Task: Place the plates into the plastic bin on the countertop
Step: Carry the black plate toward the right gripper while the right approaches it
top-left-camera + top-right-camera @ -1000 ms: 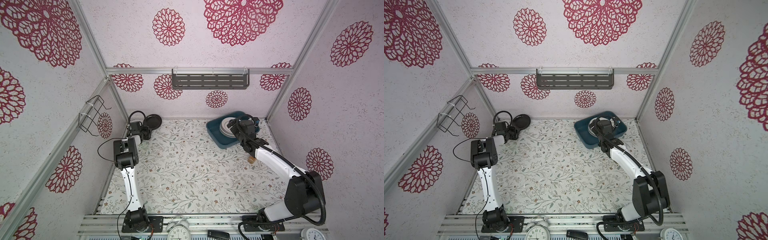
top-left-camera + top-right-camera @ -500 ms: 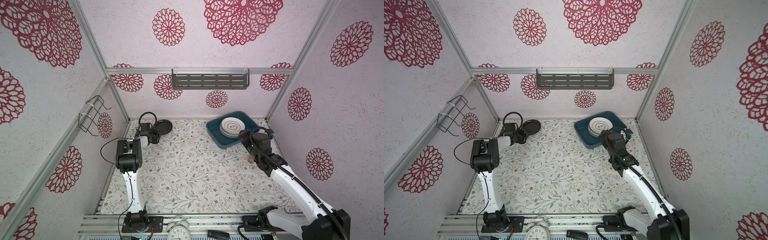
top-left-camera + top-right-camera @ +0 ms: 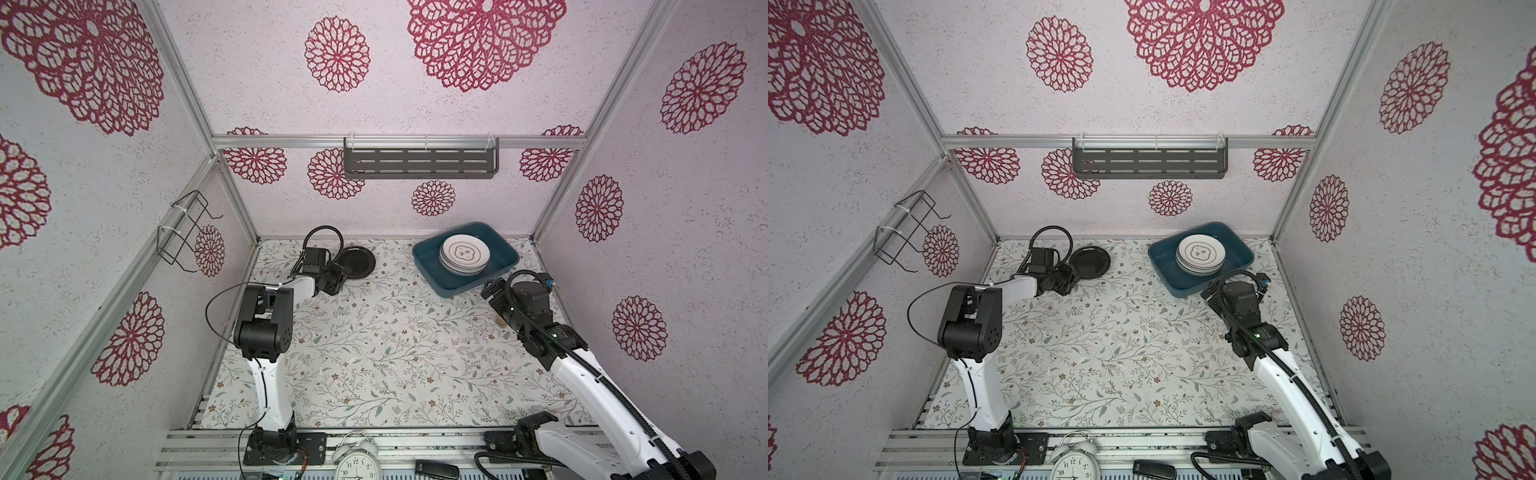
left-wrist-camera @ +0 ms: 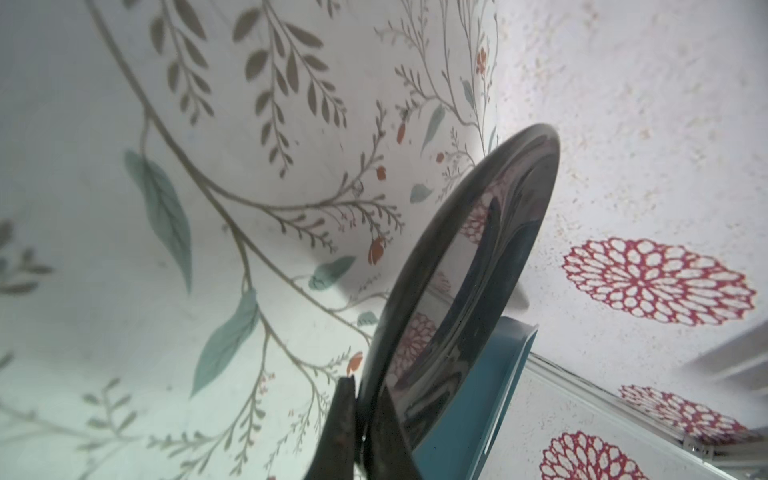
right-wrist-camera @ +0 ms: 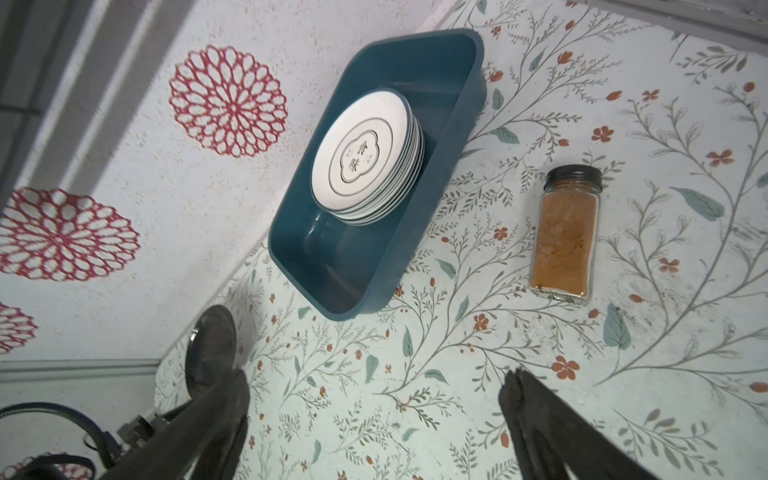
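One black plate (image 3: 355,262) lies outside the plastic bin (image 3: 428,272). Left tool (image 3: 337,277) pinched tight on its rim, likely the only purchase. Stack of plates (image 3: 464,257) inside bin, far-right bench (image 3: 395,340). Right tool (image 5: 374,384) spread wide, empty, beside bin.

Open countertop (image 3: 386,332) runs from the black plate (image 3: 355,262) to the plastic bin (image 3: 430,270), so you can cross there with nothing between. Inside the bin, the end facing that plate is bare floor; the stack of plates (image 3: 464,254) sits in the middle. The back wall (image 3: 457,208) stands close behind the bin, a spice jar (image 5: 567,232) sits near its long side, and the right gripper (image 5: 376,376) hangs wide-jawed by its near corner
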Controlling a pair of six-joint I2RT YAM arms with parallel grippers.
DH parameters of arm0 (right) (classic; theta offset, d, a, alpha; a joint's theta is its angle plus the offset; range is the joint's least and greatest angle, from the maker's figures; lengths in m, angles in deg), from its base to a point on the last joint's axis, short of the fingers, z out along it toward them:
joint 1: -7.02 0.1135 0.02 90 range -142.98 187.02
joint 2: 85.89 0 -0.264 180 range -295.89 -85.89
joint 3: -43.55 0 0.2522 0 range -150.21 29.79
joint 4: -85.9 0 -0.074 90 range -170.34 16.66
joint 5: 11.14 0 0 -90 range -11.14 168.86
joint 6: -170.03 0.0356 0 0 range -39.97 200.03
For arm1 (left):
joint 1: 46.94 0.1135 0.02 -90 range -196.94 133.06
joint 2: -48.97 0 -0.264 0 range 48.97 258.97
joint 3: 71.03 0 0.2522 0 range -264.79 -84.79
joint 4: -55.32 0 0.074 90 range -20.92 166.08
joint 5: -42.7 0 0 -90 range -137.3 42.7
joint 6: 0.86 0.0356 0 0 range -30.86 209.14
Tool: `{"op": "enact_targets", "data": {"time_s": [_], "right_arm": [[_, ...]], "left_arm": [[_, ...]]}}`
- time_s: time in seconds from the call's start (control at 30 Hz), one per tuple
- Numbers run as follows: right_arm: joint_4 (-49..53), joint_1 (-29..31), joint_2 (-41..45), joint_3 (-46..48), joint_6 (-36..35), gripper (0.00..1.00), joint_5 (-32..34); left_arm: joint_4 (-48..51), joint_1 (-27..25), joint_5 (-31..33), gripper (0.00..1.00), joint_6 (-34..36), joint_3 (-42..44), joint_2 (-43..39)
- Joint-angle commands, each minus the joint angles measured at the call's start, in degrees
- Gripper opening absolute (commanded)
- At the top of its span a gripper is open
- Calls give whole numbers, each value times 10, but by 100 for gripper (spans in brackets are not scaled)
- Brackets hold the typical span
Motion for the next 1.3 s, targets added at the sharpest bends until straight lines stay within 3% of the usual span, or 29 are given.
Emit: {"op": "enact_targets", "data": {"time_s": [0.0, 0.27, 0.6, 0.73, 1.03, 1.27], "right_arm": [[-7, -3, -12, -22, -48, 99, -30], [-88, -9, -83, -15, -73, 99, -120], [-230, -9, -214, -61, -72, 99, -319], [-248, -6, -252, -87, -73, 93, -375], [-256, 4, -273, -98, -72, 79, -397], [-254, 6, -282, -104, -65, 58, -390]], "left_arm": [[4, -16, -13, 0, 35, 11, -40], [27, -67, -19, 0, 63, 52, -100], [82, -143, -15, 0, 84, 38, -167], [83, -169, -30, 0, 85, 21, -174], [86, -201, -56, 0, 85, -17, -159], [84, -207, -73, 0, 89, -26, -154]]}}
